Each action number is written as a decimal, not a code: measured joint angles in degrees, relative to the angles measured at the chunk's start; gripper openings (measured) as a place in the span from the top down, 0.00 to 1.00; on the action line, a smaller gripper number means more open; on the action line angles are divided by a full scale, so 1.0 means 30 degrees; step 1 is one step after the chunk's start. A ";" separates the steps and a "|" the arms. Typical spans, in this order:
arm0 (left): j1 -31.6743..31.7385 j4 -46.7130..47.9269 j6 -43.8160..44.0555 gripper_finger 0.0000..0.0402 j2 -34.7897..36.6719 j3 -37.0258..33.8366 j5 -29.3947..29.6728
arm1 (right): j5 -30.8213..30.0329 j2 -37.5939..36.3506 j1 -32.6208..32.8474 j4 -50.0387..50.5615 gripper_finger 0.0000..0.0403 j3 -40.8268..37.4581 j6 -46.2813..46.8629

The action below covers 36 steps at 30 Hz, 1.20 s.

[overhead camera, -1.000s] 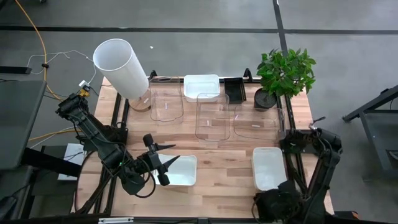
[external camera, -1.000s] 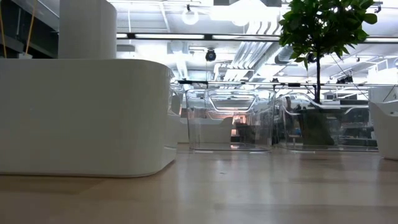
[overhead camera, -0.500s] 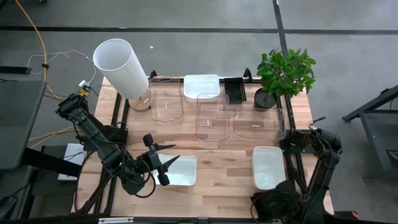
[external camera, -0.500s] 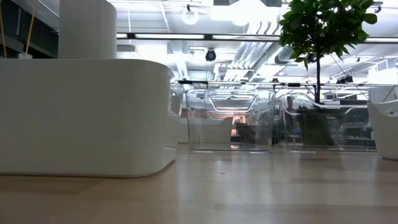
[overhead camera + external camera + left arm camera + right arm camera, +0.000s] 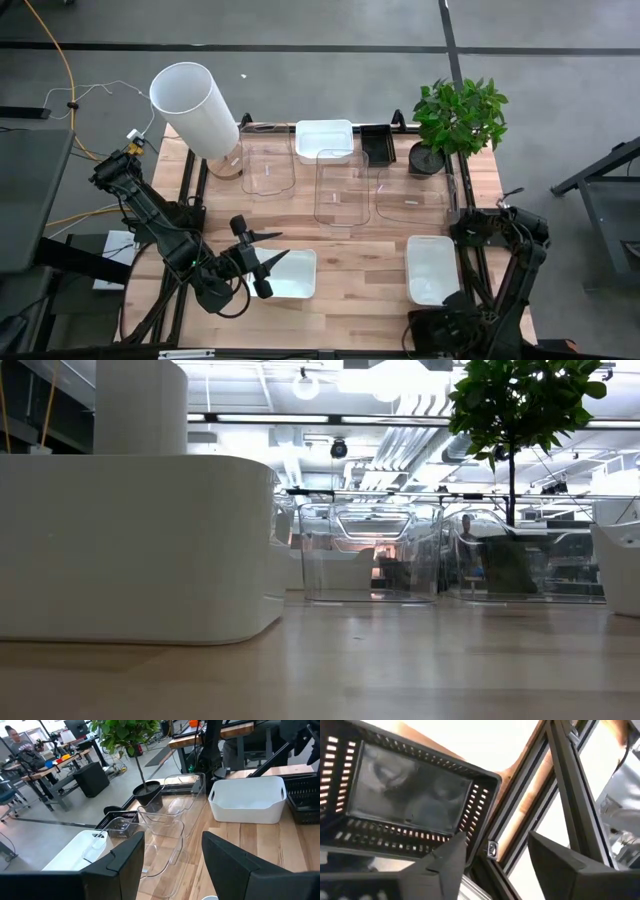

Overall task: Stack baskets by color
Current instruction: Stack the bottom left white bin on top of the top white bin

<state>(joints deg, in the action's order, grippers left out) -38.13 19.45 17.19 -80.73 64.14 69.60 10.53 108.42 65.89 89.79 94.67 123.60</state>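
Observation:
Three white baskets rest on the table: one at the far side (image 5: 323,140), one near left (image 5: 290,275), one near right (image 5: 432,268). Between them stand three clear baskets (image 5: 268,165) (image 5: 340,185) (image 5: 412,195). A black slotted basket (image 5: 377,145) sits at the far edge. My left gripper (image 5: 275,250) hovers open at the near-left white basket's left end, with nothing between its fingers (image 5: 125,865). My right gripper (image 5: 495,850) is open at the table's near right corner, pointing steeply down. Another black slotted basket (image 5: 405,805) lies below it, beside the table's frame.
A big white cylinder (image 5: 195,105) stands at the far left and a potted plant (image 5: 458,120) at the far right. Bare wood (image 5: 365,260) lies between the two near white baskets. Metal frame rails (image 5: 555,785) run along the table's edge under my right gripper.

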 joint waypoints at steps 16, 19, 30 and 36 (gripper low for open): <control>0.0000 0.0020 -0.0923 0.54 0.0316 0.0007 -0.4214 | -0.7631 -0.0015 -0.5111 -0.1429 0.44 0.0000 -1.4876; 0.0000 0.0180 -0.0787 0.54 0.0946 0.0007 -0.6308 | -0.9338 -0.0015 -0.6675 -0.1527 0.44 0.0000 -1.8774; 0.1131 0.2303 0.1696 0.54 0.3793 -0.1743 -0.7978 | -1.1797 -0.1210 -0.8116 -0.2387 0.44 -0.4103 -2.2781; 0.2779 -0.2057 0.0468 0.54 0.4327 -0.4943 -1.0202 | -1.3153 -0.4478 -0.8610 -0.8026 0.44 -0.8273 -2.3236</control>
<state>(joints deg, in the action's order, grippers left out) -29.79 13.28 18.60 -67.75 49.31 38.99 -28.93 94.99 40.06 65.71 69.86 53.90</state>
